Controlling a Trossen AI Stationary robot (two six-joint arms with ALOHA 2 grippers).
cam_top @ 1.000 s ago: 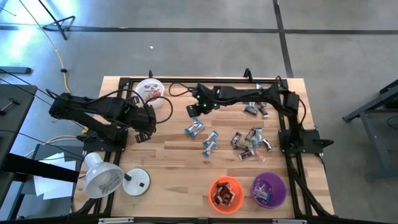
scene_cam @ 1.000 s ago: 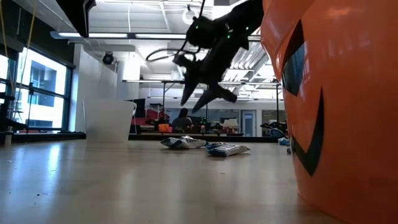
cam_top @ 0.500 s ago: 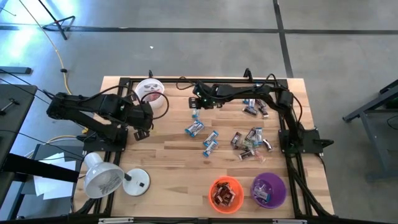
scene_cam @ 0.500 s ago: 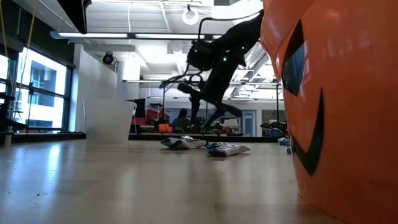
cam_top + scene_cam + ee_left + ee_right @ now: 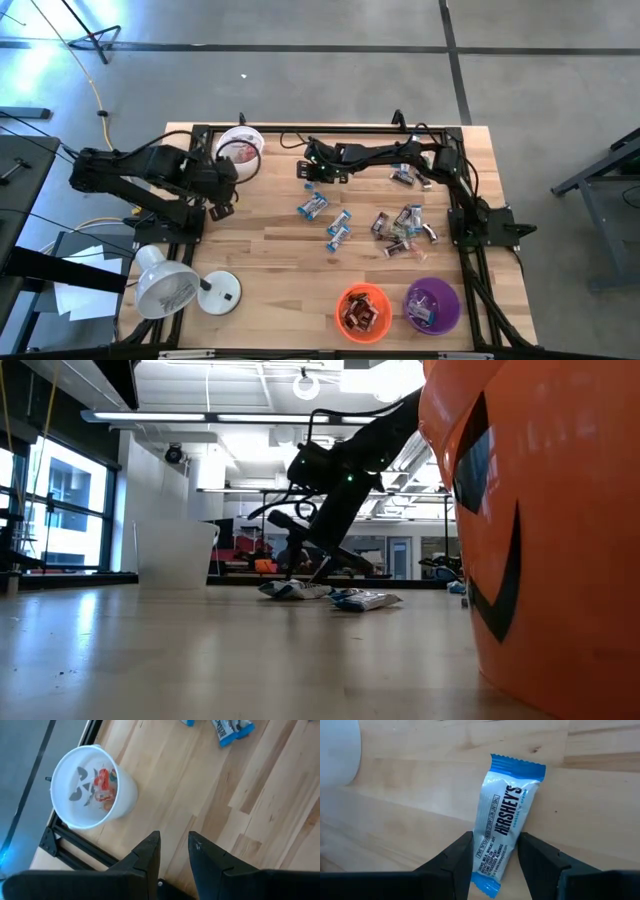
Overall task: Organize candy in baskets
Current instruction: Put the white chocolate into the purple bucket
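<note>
A blue-and-white candy (image 5: 502,822) lies flat on the wood near the table's far side, also seen in the high view (image 5: 308,186). My right gripper (image 5: 496,839) (image 5: 308,174) is down at the table over it, open, one finger on each long side of its end. My left gripper (image 5: 174,837) (image 5: 222,203) hangs open with a narrow gap beside the white basket (image 5: 90,787) (image 5: 240,148), which holds pinkish-red candies. The orange basket (image 5: 363,310) and the purple basket (image 5: 432,305) stand at the near edge. My right gripper comes from above, slanting, at one end of the blue-and-white candy (image 5: 487,862). The fingers (image 5: 460,857) lie along its two long edges. The candy rests flat on the table. Whether the fingers touch the wrapper I cannot tell.
Loose candies lie in the table's middle (image 5: 338,226) (image 5: 400,225) and by the far edge (image 5: 410,176). A white lamp (image 5: 170,285) stands at the near left corner. In the low view the orange basket (image 5: 540,540) fills the right side. Bare wood lies near the left of centre.
My right gripper has come down from well above the table to the wood and shifted a little toward the left edge, ending over the blue-and-white candy. My left gripper has drawn back slightly toward the table's left edge.
</note>
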